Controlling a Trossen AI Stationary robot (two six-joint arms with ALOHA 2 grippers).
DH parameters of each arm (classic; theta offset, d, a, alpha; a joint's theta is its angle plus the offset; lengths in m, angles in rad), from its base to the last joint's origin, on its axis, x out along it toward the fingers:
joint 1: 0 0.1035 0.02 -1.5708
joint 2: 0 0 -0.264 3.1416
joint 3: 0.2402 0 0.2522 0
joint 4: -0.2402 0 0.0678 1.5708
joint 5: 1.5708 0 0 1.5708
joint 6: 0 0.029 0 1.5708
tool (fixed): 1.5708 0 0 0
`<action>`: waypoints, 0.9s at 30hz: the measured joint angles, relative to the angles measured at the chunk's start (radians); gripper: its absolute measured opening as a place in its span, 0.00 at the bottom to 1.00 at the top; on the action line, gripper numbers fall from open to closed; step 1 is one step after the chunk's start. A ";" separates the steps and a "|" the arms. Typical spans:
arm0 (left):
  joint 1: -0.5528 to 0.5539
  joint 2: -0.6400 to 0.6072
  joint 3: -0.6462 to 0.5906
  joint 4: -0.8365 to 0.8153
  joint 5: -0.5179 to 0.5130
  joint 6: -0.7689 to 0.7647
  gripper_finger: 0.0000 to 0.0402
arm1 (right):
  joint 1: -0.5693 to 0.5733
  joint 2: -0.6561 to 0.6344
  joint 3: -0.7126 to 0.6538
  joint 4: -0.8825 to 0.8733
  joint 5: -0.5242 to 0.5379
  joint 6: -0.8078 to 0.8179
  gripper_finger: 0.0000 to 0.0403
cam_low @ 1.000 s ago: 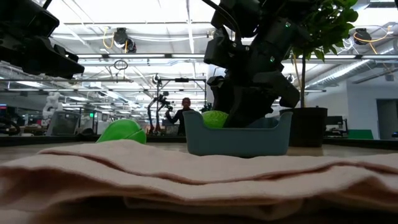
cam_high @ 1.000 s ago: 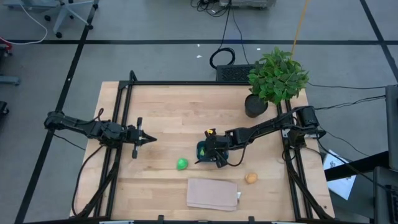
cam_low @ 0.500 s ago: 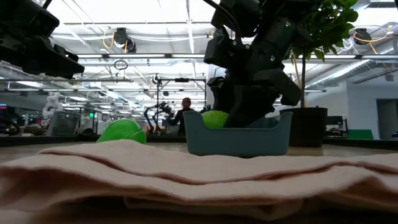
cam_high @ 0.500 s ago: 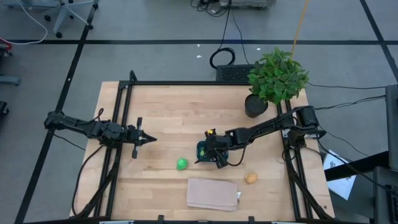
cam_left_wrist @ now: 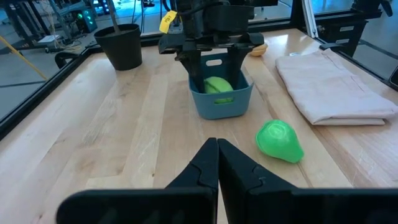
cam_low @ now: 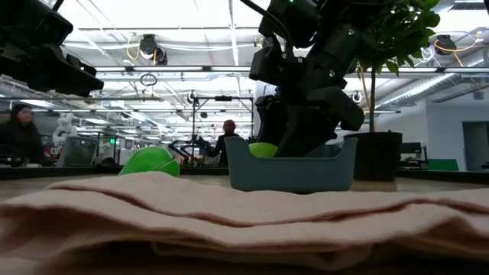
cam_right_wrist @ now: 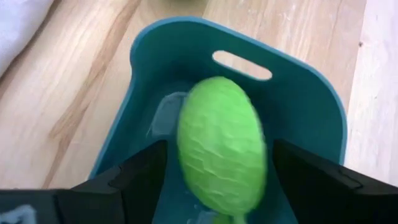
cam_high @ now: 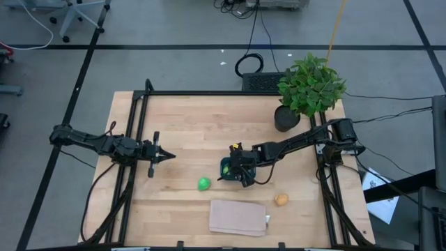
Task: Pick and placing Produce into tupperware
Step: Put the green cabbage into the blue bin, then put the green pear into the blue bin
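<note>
Teal tupperware (cam_right_wrist: 155, 68) holds your pale fruit (cam_right_wrist: 222, 144); your right gripper (cam_right_wrist: 219, 163) spreads wide around it. Your left gripper (cam_left_wrist: 217, 163), fingers together, waits well apart.

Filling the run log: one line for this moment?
right gripper: open over tupperware | pale fruit: inside | green fruit, orange fruit: on table | left gripper: shut, idle
</note>
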 joint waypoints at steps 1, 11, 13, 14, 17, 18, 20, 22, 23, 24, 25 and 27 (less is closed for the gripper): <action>0.000 0.000 0.000 0.000 0.000 0.000 0.01 | 0.000 -0.002 0.002 -0.003 0.000 0.000 0.70; 0.000 0.000 0.000 0.005 0.000 0.000 0.01 | 0.010 -0.005 0.094 -0.119 0.003 0.004 0.70; 0.000 0.000 0.000 0.006 0.000 0.000 0.01 | 0.013 -0.005 0.105 -0.140 0.030 0.008 0.70; 0.000 0.000 0.000 0.008 0.000 -0.001 0.01 | 0.013 -0.005 0.112 -0.155 0.044 0.008 0.70; 0.000 0.000 0.000 0.008 0.000 -0.001 0.01 | 0.013 -0.010 0.123 -0.174 0.072 0.008 0.69; 0.000 0.000 0.000 0.007 0.000 -0.002 0.01 | 0.013 -0.011 0.127 -0.176 0.072 0.007 0.69; 0.000 0.000 0.000 0.008 0.000 -0.001 0.01 | 0.012 -0.012 0.134 -0.171 0.073 -0.005 0.65; 0.000 0.000 0.000 0.007 0.000 -0.003 0.01 | 0.012 -0.012 0.135 -0.175 0.071 -0.019 0.59; 0.000 0.000 0.000 0.007 0.000 -0.003 0.01 | 0.012 -0.012 0.135 -0.175 0.071 -0.031 0.56; 0.000 0.000 0.000 0.006 0.000 -0.003 0.01 | 0.012 -0.012 0.135 -0.175 0.071 -0.040 0.51; 0.000 0.000 0.000 0.007 0.000 -0.003 0.01 | 0.012 -0.012 0.135 -0.173 0.071 -0.049 0.47; 0.000 0.000 0.000 0.006 0.000 -0.003 0.01 | 0.013 -0.012 0.135 -0.167 0.071 -0.060 0.37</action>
